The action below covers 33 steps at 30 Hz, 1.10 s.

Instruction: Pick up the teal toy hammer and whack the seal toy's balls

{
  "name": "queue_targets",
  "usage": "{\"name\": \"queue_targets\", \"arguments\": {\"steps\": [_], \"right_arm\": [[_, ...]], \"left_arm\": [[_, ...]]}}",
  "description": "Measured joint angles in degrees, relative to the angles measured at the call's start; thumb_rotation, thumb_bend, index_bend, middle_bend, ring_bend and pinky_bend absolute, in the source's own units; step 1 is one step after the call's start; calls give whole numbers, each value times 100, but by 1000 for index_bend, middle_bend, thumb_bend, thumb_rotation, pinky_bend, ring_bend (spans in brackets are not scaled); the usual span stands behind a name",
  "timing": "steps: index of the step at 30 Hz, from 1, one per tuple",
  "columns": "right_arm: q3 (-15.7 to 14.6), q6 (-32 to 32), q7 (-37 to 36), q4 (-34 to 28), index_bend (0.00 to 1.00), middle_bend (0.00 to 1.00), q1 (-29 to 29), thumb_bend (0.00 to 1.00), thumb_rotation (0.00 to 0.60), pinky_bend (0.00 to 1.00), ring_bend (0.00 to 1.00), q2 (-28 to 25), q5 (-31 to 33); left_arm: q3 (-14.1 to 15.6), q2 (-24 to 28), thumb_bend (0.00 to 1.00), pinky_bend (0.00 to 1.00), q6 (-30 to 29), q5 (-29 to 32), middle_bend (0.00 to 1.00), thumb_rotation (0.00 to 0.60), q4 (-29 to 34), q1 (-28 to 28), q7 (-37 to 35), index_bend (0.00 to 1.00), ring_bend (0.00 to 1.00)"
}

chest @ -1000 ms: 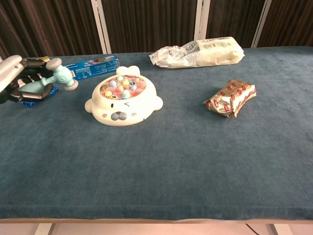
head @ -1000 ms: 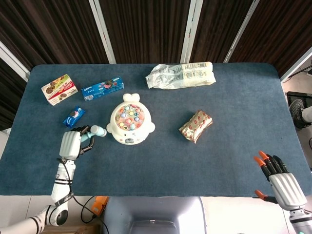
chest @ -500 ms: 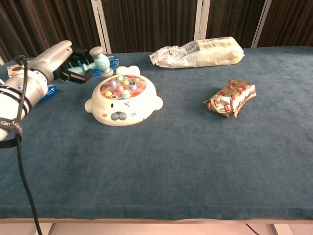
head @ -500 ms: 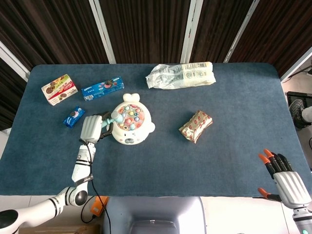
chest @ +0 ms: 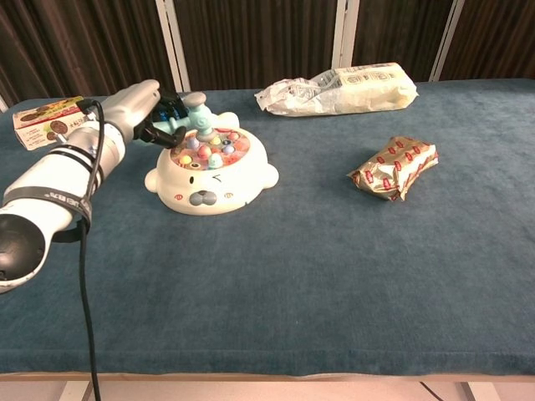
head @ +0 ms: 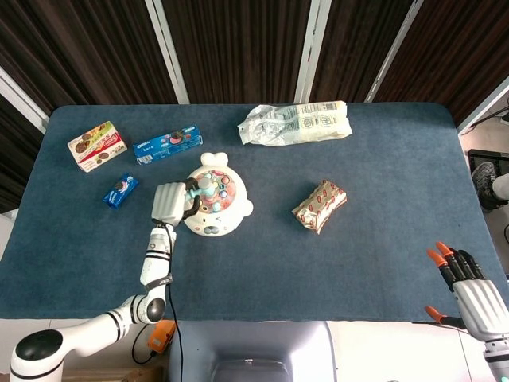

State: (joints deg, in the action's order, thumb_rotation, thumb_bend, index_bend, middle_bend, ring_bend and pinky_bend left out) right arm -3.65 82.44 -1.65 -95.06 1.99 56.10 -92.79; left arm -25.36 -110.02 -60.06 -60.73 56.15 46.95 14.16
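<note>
Left of centre in the head view, the left hand [head: 169, 204] grips the teal toy hammer [head: 202, 189], whose head sits over the seal toy [head: 213, 208] and its coloured balls [chest: 209, 149]; whether the head touches a ball cannot be told. From the chest view the fingers [chest: 163, 127] hide most of the handle. At the lower right corner the right hand [head: 475, 293] is cut off by the frame edge, fingers spread, holding nothing, off the table [head: 366, 255]. Broad bare cloth lies along the bottom and right; a red-and-gold packet [head: 319, 205] lies right of centre, well apart from the seal.
</note>
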Motion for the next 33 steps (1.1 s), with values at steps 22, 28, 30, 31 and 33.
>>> {"name": "queue_targets", "arguments": {"steps": [22,28,30,31,33], "right_arm": [[9,41,-60,20,0,0,-21,299,600,0,0,-20,-15],[8,59,-78,21,0,0,-31,299,600,0,0,-25,-24],[11,75,-95,24,0,0,-37,299,600,0,0,-30,-25],[12,82,-104,24,0,0,-40,299,600,0,0,-32,-26],[15,100,-125,30,0,0,-46,299,600,0,0,-38,-27]], "left_arm": [[88,38,789,1000,377,488,940,600,-104,141,317,815,982],[-10,141,789,1000,313,497,941,600,21,156,114,816,982],[-56,171,789,1000,281,478,941,600,24,177,22,816,982],[-79,183,788,1000,263,463,941,600,4,196,-31,816,982],[-98,187,787,1000,259,454,941,600,-67,225,-77,816,982]]}}
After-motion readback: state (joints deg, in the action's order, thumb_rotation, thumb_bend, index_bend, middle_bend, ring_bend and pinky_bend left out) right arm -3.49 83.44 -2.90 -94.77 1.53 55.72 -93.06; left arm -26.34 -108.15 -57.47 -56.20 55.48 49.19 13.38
